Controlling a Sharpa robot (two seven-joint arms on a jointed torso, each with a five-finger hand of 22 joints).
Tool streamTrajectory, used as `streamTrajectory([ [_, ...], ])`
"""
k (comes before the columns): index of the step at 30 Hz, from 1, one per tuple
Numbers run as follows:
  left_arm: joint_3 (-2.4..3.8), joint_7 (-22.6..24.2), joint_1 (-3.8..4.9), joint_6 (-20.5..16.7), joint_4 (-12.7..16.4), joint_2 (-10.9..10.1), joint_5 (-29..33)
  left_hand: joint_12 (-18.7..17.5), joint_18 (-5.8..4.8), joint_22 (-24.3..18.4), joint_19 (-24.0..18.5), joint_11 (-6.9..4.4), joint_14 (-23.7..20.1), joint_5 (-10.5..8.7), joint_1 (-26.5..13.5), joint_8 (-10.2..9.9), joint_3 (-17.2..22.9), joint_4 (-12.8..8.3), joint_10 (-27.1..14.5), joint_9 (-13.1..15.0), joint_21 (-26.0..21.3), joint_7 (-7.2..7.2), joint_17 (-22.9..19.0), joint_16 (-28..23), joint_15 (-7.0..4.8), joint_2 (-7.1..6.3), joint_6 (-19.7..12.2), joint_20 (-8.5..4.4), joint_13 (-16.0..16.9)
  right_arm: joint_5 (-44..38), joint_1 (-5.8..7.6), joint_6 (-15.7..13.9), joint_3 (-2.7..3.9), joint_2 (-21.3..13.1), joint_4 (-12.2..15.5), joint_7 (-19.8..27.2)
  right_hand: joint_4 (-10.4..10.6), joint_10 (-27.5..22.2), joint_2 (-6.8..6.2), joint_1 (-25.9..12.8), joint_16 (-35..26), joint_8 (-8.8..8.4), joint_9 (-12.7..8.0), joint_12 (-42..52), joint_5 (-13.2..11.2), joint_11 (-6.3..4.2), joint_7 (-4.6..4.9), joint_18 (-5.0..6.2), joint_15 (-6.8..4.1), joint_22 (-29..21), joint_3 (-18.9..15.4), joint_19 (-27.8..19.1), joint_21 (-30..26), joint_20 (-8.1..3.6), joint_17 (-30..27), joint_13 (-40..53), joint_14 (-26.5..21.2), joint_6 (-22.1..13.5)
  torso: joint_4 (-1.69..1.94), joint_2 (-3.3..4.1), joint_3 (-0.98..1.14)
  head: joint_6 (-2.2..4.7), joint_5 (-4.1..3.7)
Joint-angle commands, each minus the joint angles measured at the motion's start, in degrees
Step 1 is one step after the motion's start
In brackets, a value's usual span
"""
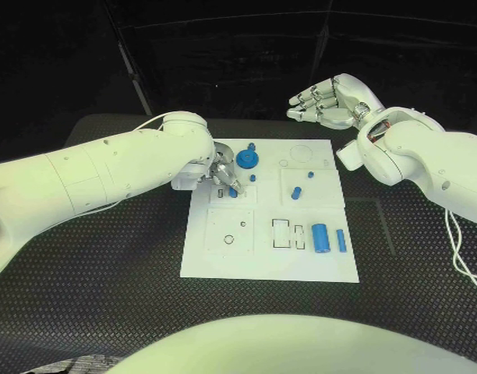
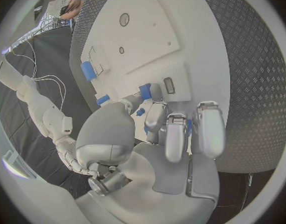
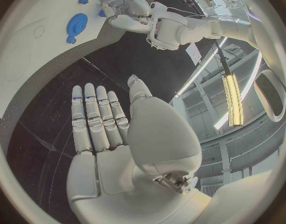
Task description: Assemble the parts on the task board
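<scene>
The white task board (image 1: 270, 257) lies mid-table. My left hand (image 1: 218, 175) hovers over its far-left part with its fingers curled, pinching a small blue peg (image 1: 234, 192) just above the plate; in the left wrist view the peg (image 2: 145, 90) sits between the fingertips (image 2: 157, 109). A blue gear (image 1: 248, 160) stands beside that hand, and the right wrist view also shows this gear (image 3: 75, 25). My right hand (image 1: 330, 101) is raised beyond the board's far-right corner, fingers (image 3: 96, 117) straight and apart, holding nothing.
Two short blue pegs (image 1: 295, 192) (image 1: 309, 174) lie on the board's right half. A blue cylinder (image 1: 320, 236) and a thin blue pin (image 1: 340, 240) lie near its front right. White cables (image 1: 464, 257) trail on the black table at the right.
</scene>
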Motion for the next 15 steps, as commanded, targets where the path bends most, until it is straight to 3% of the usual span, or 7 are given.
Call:
streamTrajectory([
  [1,-0.50,-1.28,-0.64,2.15,-0.50,-0.08,-1.27,0.24,-0.09,3.47,0.22,-0.01,5.94,0.13,-0.32,0.06,-0.35,0.12,0.47,0.02,0.34,-0.15,15.09,0.18,-0.48,0.37,0.43,-0.09,0.11,0.17,0.09,0.24,0.03,-0.04,0.22,0.48,-0.07,-0.21,0.26,-0.53,-0.38,-0.34,0.05,0.20,0.33,0.21,0.63,0.28,-0.01,-0.10,-0.30,0.33,-0.31,-0.06,-0.06,-0.08,-0.04,0.46,0.01,0.05,-0.02,0.00,0.00],
  [15,-0.50,-1.28,-0.64,2.38,-1.32,0.64,-1.40,0.44,-0.14,3.72,0.37,-0.05,5.94,0.00,-2.17,0.09,-2.75,1.62,0.72,0.11,0.47,-0.19,15.09,0.18,-0.54,0.29,0.81,-0.16,0.42,0.17,0.09,0.23,0.03,-0.08,0.40,0.50,-0.05,-0.20,0.26,-0.58,-0.38,-0.34,0.05,0.21,0.34,0.20,0.63,0.28,0.00,-0.10,-0.32,0.33,-0.33,-0.06,-0.06,-0.08,-0.04,0.48,0.06,0.01,-0.03,0.00,-0.18],
])
